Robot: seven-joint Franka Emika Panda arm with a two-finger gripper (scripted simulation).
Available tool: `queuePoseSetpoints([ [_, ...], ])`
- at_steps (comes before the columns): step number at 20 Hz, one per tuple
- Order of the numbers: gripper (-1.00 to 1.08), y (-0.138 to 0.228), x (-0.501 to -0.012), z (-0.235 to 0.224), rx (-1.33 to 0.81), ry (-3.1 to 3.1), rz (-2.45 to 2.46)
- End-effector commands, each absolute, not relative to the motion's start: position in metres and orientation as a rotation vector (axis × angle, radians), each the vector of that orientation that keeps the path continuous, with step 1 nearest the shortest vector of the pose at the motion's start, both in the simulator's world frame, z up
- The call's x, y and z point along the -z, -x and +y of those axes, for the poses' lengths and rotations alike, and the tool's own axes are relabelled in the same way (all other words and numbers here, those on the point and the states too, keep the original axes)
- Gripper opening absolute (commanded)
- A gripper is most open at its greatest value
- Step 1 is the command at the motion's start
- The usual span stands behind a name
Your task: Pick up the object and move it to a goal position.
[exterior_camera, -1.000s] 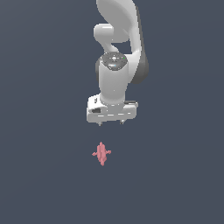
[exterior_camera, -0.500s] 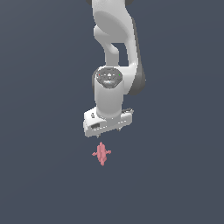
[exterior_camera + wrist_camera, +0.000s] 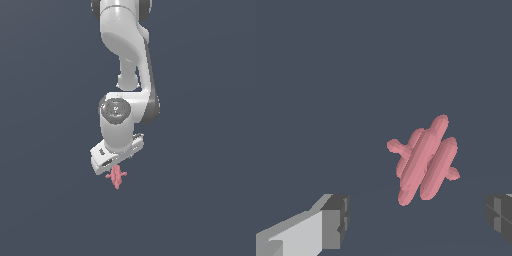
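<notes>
Currently the tool [image 3: 114, 170] sits low over the worktop [image 3: 200, 200], just short of the object [image 3: 117, 177], which lies flat on the dark surface with all but its top tip showing below the white tool body in the exterior view. In the wrist view the two fingertips [image 3: 336, 221] stand wide apart with nothing between them; the object [image 3: 425, 161] lies ahead of that gap, nearer one fingertip than the other, its long axis slanted relative to the line joining the tips. Judged step: final descent and alignment before closing. To do it well, the tool should centre the gap on the object's body, turn the wrist so the pads close across the narrow width rather than along the length or onto the short side lobes, and lower until the pads bracket the body's middle. Closing off-centre would likely push the small piece sideways.
</notes>
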State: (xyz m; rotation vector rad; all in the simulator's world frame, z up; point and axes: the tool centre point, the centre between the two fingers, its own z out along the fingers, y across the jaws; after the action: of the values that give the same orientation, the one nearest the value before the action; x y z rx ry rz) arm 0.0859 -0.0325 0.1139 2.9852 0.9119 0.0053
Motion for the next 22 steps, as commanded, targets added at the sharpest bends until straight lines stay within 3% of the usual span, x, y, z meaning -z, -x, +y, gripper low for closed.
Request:
queuePoseSetpoints([
  [1, 1.0, -0.093, -0.105, -0.037, -0.003, -2.963, 0.996],
  [22, 1.0, -0.108, -0.074, -0.051, 0.001, -2.895, 1.22],
])
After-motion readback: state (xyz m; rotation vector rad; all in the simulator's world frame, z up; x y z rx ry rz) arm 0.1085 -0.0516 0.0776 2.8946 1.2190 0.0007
